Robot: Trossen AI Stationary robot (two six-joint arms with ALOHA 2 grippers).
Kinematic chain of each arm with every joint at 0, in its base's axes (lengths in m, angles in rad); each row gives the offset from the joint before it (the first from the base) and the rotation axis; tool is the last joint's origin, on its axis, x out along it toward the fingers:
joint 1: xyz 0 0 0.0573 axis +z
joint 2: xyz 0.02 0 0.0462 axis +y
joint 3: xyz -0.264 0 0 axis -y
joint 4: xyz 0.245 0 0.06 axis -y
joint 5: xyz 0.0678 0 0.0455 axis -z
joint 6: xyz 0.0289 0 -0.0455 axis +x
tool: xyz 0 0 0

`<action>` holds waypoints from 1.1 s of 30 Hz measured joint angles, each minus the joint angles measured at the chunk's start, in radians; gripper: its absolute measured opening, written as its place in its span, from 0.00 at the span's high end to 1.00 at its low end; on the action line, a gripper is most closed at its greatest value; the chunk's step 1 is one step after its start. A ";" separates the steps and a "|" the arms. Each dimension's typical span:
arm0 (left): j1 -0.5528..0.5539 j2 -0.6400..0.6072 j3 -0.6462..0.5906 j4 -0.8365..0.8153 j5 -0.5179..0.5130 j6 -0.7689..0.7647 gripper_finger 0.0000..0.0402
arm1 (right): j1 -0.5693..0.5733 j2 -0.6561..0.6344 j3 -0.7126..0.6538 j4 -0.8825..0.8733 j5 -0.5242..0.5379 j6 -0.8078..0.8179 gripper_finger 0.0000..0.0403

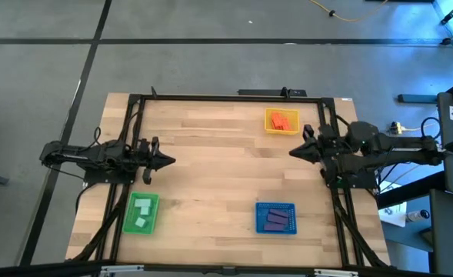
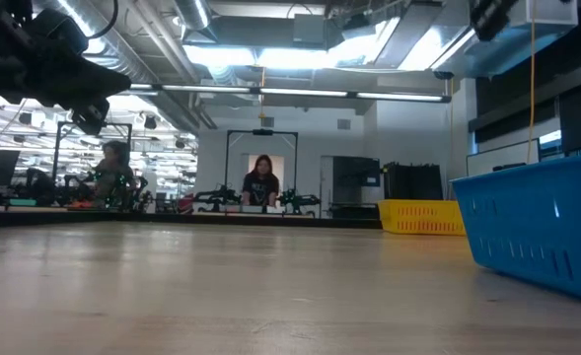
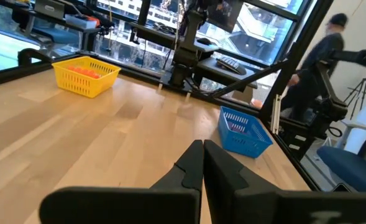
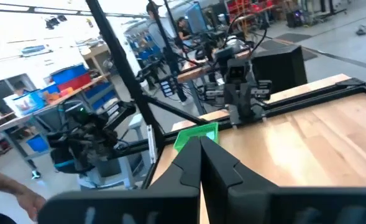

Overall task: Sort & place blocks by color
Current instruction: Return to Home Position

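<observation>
The orange-red blocks (image 1: 281, 121) lie in the yellow tray (image 1: 269, 128) at the far right of the table. The purple blocks (image 1: 275, 221) lie in the blue tray (image 1: 261, 228) near the front right. The pale mint-green blocks (image 1: 141, 208) lie in the green tray (image 1: 127, 223) at the front left. My left gripper (image 1: 171, 161) hovers shut over the left side of the table, above and beyond the green tray. My right gripper (image 1: 293, 151) hovers shut over the right side, between the yellow and blue trays. Neither touches anything.
A dark metal frame (image 1: 226, 98) runs along the table's far, left and right edges. Bare wood (image 1: 218, 169) spans the middle between both grippers. In the low view the blue tray (image 2: 542, 222) stands close at right, the yellow tray (image 2: 420, 216) farther back, and people show in the room beyond.
</observation>
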 joint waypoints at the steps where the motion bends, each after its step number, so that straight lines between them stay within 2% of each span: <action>1: 0.000 0.000 0.000 0.000 0.000 0.000 1.00 | 0.006 -0.027 -0.032 0.010 0.000 0.000 1.00; 9: 0.000 0.000 0.000 0.000 0.000 0.000 0.96 | 0.019 -0.229 -0.226 0.028 0.010 0.000 1.00; 21: 0.000 0.000 0.000 0.000 0.000 0.000 0.97 | 0.018 -0.542 -0.393 0.029 0.030 -0.001 1.00; 29: 0.000 0.000 0.000 0.004 -0.003 0.000 0.99 | 0.019 -0.539 -0.420 0.037 -0.038 0.000 1.00; 33: 0.000 0.000 0.000 0.006 -0.003 0.000 0.98 | 0.019 -0.540 -0.499 0.148 -0.043 0.026 1.00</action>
